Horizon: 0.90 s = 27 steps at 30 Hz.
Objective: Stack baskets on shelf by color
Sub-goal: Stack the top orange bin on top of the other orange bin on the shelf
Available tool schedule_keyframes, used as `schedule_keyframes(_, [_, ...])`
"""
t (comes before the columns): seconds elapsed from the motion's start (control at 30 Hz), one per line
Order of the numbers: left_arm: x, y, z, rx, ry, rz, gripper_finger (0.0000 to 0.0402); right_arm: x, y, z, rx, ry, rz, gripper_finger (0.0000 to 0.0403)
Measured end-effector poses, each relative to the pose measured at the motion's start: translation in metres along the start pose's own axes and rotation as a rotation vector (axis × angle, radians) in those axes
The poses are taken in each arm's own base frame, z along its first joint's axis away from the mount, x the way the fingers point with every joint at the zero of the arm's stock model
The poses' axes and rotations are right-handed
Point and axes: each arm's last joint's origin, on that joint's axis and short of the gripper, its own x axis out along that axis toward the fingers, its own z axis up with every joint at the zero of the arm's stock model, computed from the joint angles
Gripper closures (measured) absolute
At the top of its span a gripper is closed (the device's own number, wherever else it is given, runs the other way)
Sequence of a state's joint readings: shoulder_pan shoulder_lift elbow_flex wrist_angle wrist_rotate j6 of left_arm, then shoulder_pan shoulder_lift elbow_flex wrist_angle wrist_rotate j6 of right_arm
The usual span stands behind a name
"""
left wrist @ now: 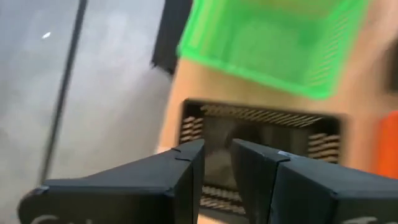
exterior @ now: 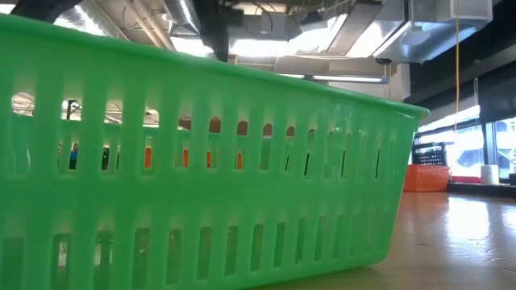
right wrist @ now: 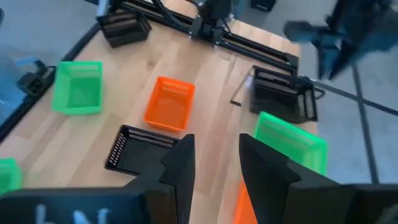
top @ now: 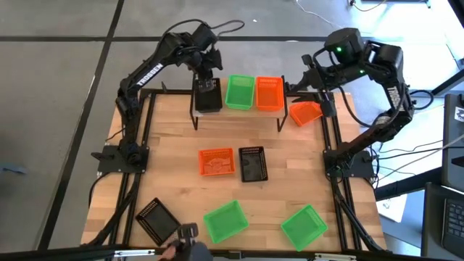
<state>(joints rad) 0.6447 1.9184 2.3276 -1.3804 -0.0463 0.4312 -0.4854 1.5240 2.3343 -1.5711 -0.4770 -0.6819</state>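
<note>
The shelf (top: pixel 239 110) stands at the table's far middle. It carries a black basket (top: pixel 208 96), a green basket (top: pixel 240 92) and an orange basket (top: pixel 270 93), side by side. My left gripper (top: pixel 206 72) hovers over the black basket (left wrist: pixel 261 134), narrowly open and empty (left wrist: pixel 217 165). My right gripper (top: pixel 317 76) is open (right wrist: pixel 214 165) above the shelf's right end, holding nothing. Another orange basket (top: pixel 305 112) sits tilted on the table just right of the shelf. On the table also lie an orange basket (top: pixel 217 162), two black baskets (top: pixel 253 163) (top: pixel 157 220) and two green baskets (top: pixel 225 220) (top: pixel 304 226).
The black frame rails (top: pixel 335 156) run along the table's left and right sides, with the arm bases on them. The near green basket (exterior: pixel 201 177) fills the low view and hides most of the table. Bare wood lies between the shelf and the middle baskets.
</note>
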Motion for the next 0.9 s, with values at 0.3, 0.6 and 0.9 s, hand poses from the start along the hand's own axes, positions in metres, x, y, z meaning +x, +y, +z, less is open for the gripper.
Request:
schedule_keyframes(0.3, [-0.072, -0.042, 0.000, -0.030, -0.210, -0.128, 0.0331, -0.005, 0.001, -0.002, 0.081, 0.042, -0.077, 0.0280])
schedule_keyframes(0.6, [-0.134, -0.082, -0.013, -0.079, -0.346, -0.208, 0.0331, -0.012, 0.028, -0.033, 0.145, 0.149, -0.084, 0.0280])
schedule_keyframes(0.9, [-0.152, -0.102, -0.022, -0.156, -0.317, -0.177, 0.0331, 0.010, 0.052, -0.083, 0.541, 0.339, -0.106, 0.0280])
